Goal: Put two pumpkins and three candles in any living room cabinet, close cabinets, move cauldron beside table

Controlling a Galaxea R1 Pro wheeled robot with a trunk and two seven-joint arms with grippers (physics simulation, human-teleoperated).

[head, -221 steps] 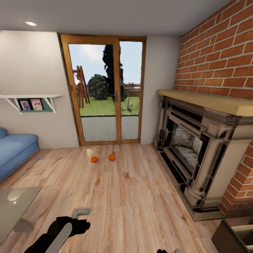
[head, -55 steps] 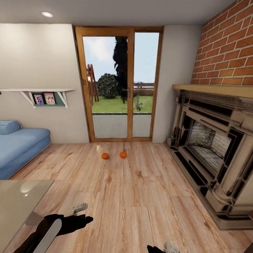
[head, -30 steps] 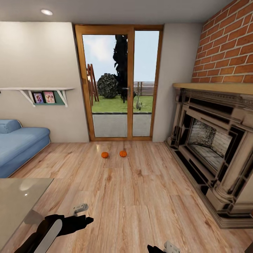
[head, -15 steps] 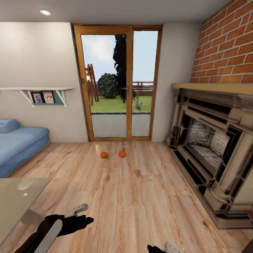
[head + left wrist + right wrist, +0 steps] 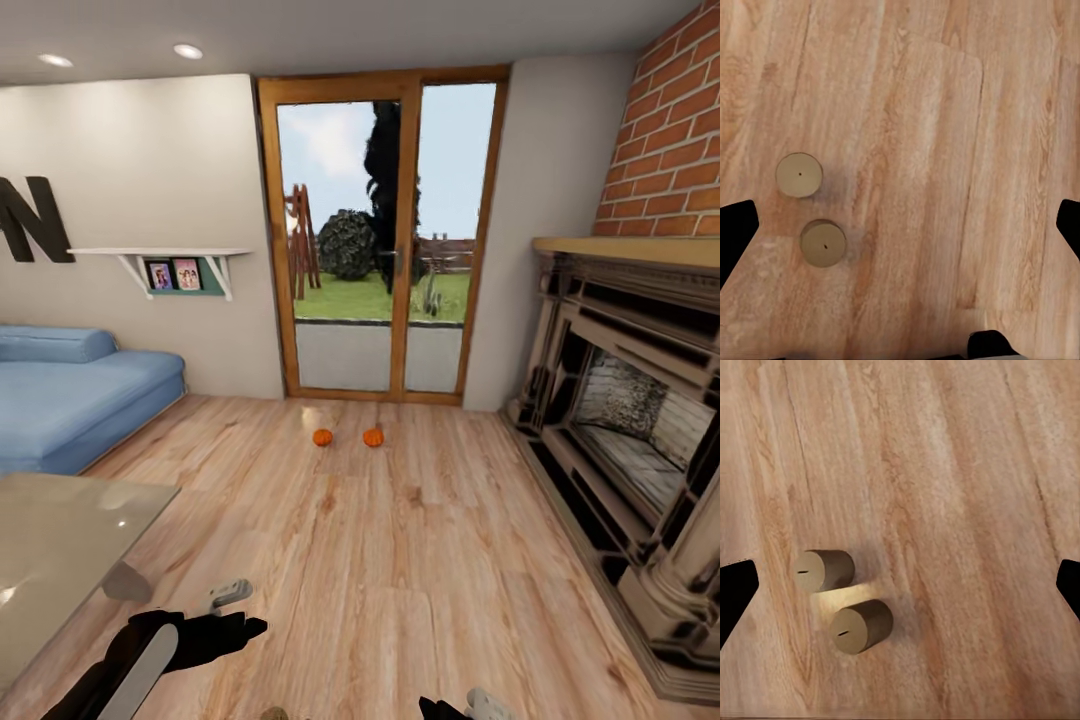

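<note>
Two orange pumpkins (image 5: 322, 437) (image 5: 373, 437) sit side by side on the wood floor before the glass door, far ahead of both arms. Two beige-brown candles (image 5: 799, 175) (image 5: 823, 243) stand close together on the floor under my left gripper (image 5: 902, 234), which is open with nothing between its fingers. The same pair of candles (image 5: 823, 570) (image 5: 861, 626) lies below my right gripper (image 5: 902, 589), also open and empty. The glossy grey table (image 5: 60, 540) has its corner at the near left, beside my left arm (image 5: 150, 650). The cabinet and cauldron are out of view.
A blue sofa (image 5: 70, 400) lines the left wall under a white shelf (image 5: 160, 255). A large fireplace (image 5: 640, 420) with a brick wall fills the right side. The glass door (image 5: 380, 240) closes the far end. Open wood floor (image 5: 400, 560) stretches between.
The camera has swung left, so the whole picture shifted right; more sofa and a dark wall letter now show. The pumpkins keep their spot on the floor. Both arms hold their pose.
</note>
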